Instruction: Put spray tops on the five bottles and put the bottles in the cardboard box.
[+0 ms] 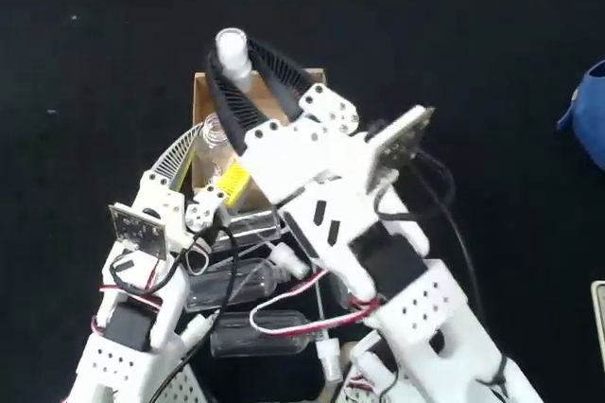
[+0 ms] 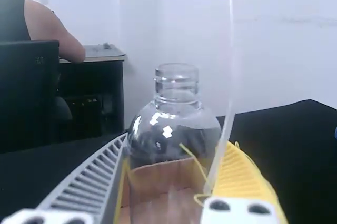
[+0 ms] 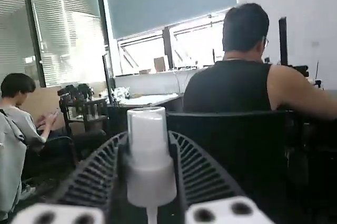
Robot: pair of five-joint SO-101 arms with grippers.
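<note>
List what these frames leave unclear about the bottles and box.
Cardboard box interior: high view, covered by the arms.
Lying bottles: high view, count unclear under arms and cables.
Upright bottle base: left wrist view, cut off by the edge.
Spray top tube: right wrist view, cut off by the edge.

Right arm (image 1: 321, 171) spanning above cardboard box (image 1: 199, 96), loose bottles (image 1: 236, 285) crowding between arm bases, black table (image 1: 95, 62) open leftward.

A brown cardboard box (image 1: 200, 91) sat open-topped near the middle of the table (image 1: 95, 43). A clear bottle (image 2: 174, 129) was held upright above it, neck uncapped. A white spray top (image 3: 150, 155) hung upright above the box's far edge, its thin tube (image 2: 229, 50) trailing down beside the bottle. Three more clear bottles (image 1: 232, 285) lay on their sides towards the table's front edge, with loose white tops (image 1: 328, 358) among them.
</note>
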